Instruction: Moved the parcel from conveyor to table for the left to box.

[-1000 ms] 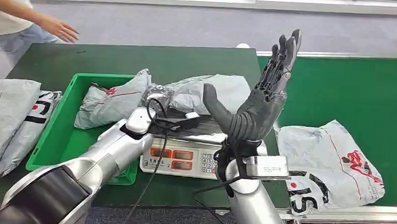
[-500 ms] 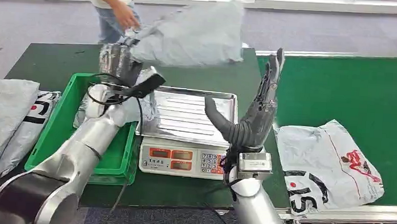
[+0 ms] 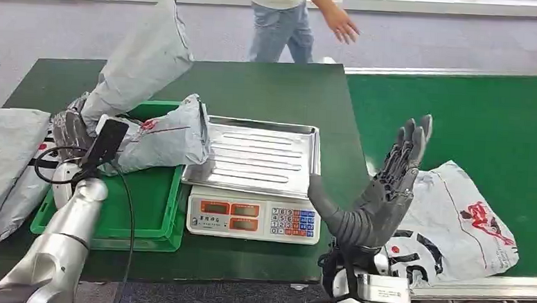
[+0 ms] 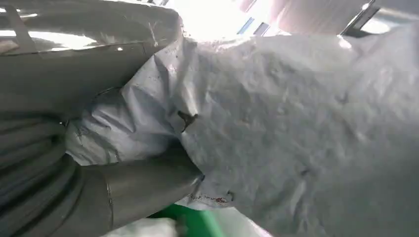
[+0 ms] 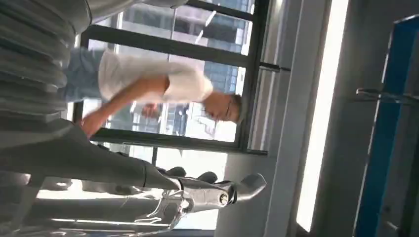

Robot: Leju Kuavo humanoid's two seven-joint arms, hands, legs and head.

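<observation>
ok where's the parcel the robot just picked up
In the head view the parcel is at left, held up by the left robot hand above the green bin, left of the scale.

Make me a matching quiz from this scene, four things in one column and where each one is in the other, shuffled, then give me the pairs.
Things:
1. raised grey parcel
2. red-printed parcel
3. scale tray
4. right hand

Places or states:
A. lying on the conveyor
B. bare, nothing on it
C. gripped by the left hand above the green bin
D. open, fingers spread, holding nothing

Pairs: 1-C, 2-A, 3-B, 4-D
</observation>
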